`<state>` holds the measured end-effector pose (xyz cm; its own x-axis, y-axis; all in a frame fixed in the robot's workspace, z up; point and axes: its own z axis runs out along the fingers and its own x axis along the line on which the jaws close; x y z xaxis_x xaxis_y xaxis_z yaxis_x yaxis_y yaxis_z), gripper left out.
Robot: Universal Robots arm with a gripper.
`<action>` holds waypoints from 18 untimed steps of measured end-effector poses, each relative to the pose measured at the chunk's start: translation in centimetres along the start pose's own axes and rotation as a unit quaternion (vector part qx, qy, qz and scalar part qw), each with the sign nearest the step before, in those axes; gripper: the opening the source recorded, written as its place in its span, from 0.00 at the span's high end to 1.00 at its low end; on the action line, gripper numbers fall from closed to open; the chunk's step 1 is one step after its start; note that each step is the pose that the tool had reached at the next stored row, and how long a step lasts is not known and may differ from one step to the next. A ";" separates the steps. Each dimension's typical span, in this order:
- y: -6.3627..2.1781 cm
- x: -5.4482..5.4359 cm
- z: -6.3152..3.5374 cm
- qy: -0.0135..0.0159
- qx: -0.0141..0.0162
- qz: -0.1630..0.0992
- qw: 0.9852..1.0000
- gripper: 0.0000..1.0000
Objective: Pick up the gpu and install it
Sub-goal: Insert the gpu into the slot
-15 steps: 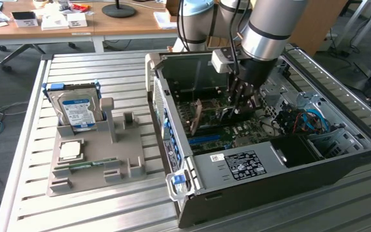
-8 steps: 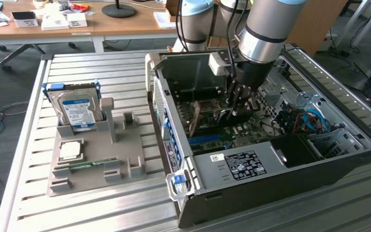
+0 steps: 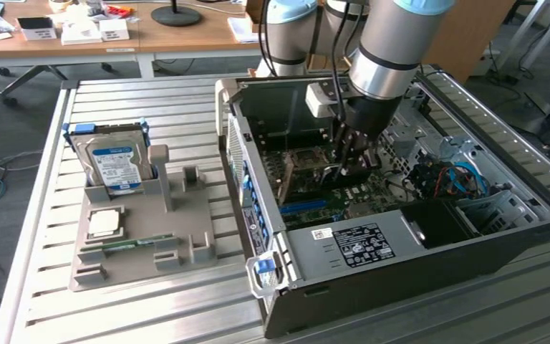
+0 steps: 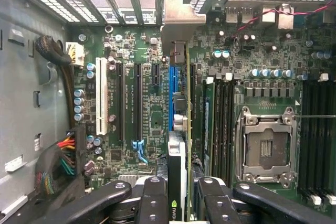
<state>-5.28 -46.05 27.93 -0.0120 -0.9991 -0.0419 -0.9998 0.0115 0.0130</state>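
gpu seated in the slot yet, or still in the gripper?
Still gripped: the gpu stands on edge between the gripper fingers, above the motherboard inside the case. Whether seated: cannot tell.

The arm reaches straight down from above, wrist vertical, its tool (image 3: 351, 161) low and pointing downward. In the wrist view the tool (image 4: 181, 195) has its two black fingers (image 4: 155, 198) drawn in close, clamped either side of a thin edge-on card.

Pincer (image 4: 178, 203) hides gpu (image 4: 179, 145) lower edge.
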 end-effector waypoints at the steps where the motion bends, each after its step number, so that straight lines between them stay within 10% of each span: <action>1: 0.03 0.0 0.04 0.000 0.000 0.000 1.000 0.73; 18: 1.16 0.2 0.99 0.003 0.000 -0.001 1.000 0.73</action>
<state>-6.45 -46.21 26.94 -0.0100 -0.9993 -0.0369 -0.9999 0.0095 0.0128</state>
